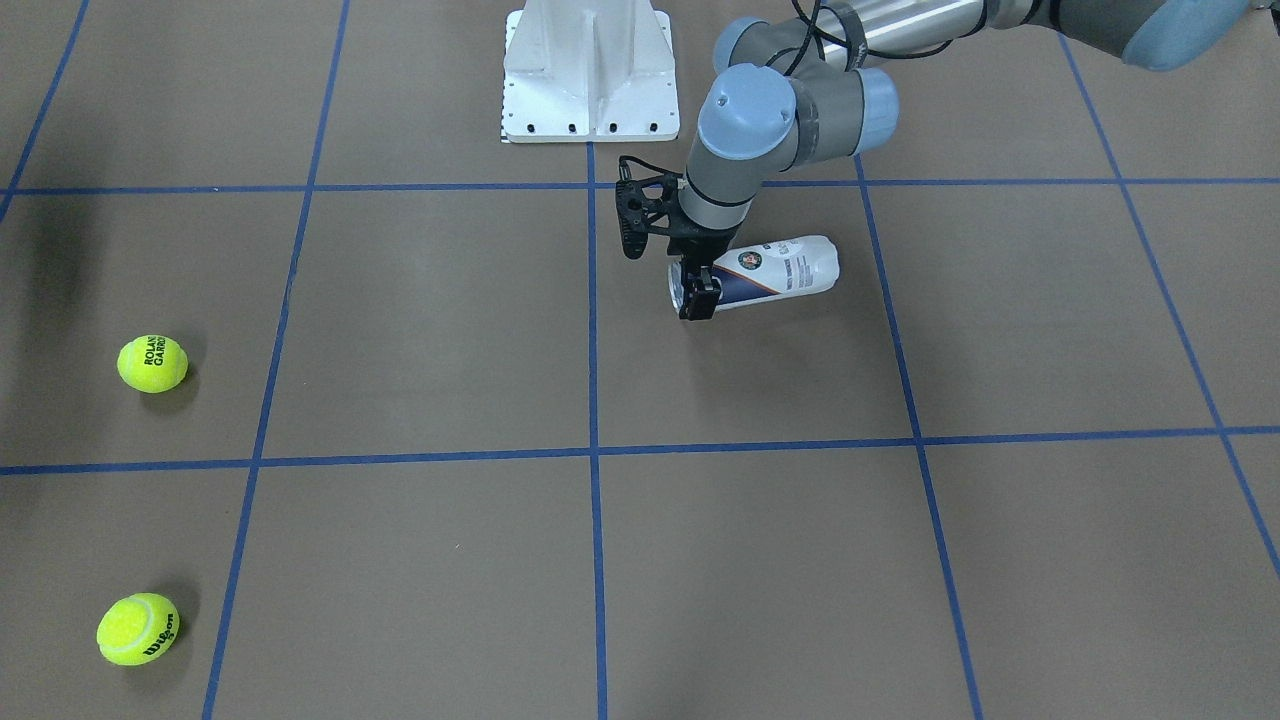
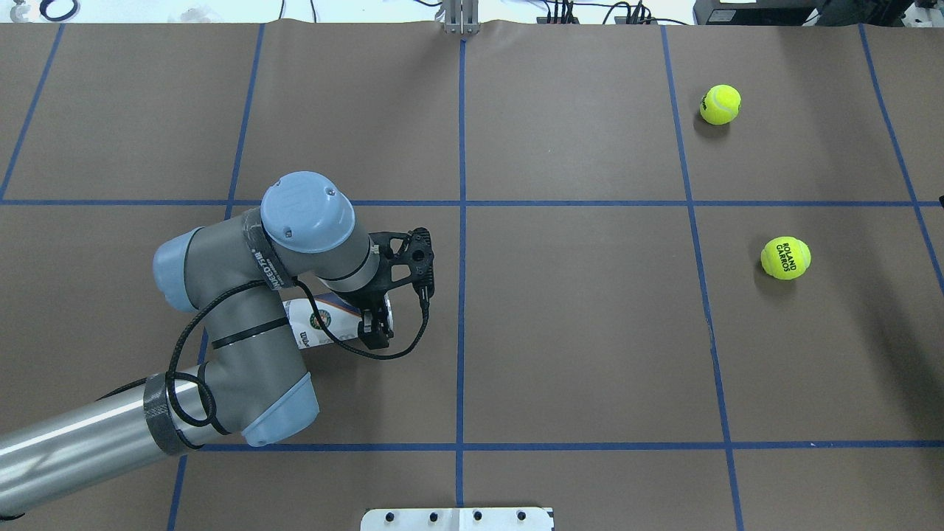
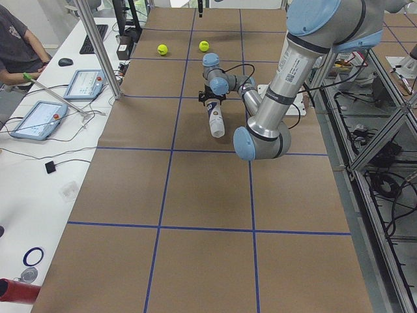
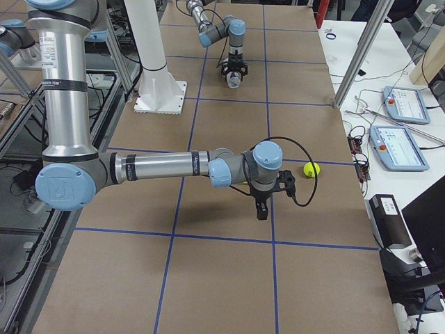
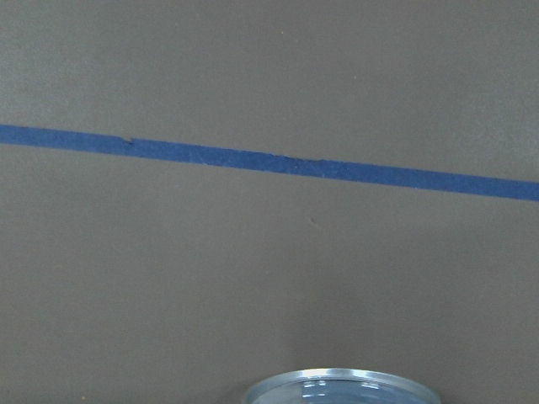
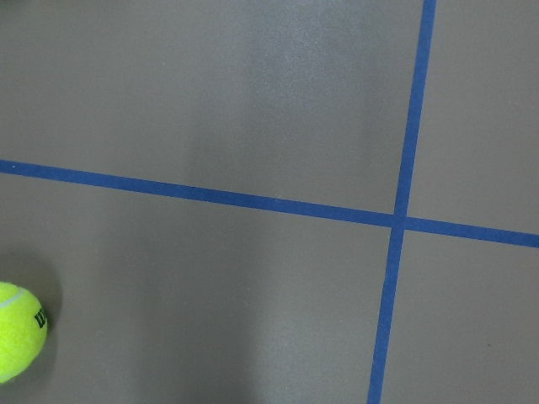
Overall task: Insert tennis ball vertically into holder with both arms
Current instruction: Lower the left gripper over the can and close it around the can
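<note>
The holder, mid-frame, looks light, slick and crushable, best held by its stiff rim, where the left gripper straddles it, contact unclear; the right gripper is open.

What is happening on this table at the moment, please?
The left gripper is down at the open end of the holder, which lies on its side. Whether it has gripped the holder is unclear. The right gripper hangs above the table on the balls' side. The Wilson ball and the Roland Garros ball both lie loose.
</note>
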Controlling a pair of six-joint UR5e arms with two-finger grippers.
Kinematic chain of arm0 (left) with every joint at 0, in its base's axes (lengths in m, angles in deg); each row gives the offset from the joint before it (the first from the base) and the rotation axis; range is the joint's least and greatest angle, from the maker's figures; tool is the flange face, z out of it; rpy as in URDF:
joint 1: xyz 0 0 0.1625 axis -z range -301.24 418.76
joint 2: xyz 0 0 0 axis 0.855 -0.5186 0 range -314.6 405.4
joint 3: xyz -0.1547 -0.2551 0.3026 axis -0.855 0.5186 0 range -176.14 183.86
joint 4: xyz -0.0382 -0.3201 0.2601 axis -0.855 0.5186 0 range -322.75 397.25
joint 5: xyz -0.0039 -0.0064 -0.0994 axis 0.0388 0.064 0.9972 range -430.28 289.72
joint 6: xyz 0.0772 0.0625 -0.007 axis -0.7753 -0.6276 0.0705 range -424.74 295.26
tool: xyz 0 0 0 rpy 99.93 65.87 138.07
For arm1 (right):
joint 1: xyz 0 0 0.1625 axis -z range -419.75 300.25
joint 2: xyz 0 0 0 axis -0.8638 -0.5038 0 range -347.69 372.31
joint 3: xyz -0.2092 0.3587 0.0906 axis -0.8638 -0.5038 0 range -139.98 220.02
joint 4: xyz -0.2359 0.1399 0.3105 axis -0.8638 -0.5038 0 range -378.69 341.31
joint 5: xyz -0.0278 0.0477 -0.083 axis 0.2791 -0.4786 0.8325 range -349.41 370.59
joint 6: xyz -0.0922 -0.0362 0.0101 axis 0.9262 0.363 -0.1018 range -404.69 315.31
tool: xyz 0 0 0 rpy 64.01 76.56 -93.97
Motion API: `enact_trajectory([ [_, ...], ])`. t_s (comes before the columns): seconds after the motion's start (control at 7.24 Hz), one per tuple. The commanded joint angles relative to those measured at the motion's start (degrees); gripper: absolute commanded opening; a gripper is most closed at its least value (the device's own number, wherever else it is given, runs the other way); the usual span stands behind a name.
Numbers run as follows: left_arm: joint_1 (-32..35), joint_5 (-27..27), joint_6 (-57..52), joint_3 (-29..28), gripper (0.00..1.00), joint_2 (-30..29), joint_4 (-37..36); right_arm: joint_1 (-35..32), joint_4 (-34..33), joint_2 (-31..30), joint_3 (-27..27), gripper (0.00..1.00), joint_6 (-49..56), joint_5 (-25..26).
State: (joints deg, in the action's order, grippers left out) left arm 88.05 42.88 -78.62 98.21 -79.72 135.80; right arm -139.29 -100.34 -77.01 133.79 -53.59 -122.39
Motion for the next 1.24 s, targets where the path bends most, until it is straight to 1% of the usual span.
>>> enact_trajectory([
  [0.0, -0.72, -0.04, 0.00, -0.39, 0.99, -0.03, -0.03, 0.00, 0.00, 0.02, -0.07, 0.99, 0.02, 0.00],
  [1.11, -0.20, -0.39, 2.28, -0.39, 1.00, -0.21, -0.11, 0.00, 0.00, -0.07, 0.02, 0.99, 0.02, 0.00],
])
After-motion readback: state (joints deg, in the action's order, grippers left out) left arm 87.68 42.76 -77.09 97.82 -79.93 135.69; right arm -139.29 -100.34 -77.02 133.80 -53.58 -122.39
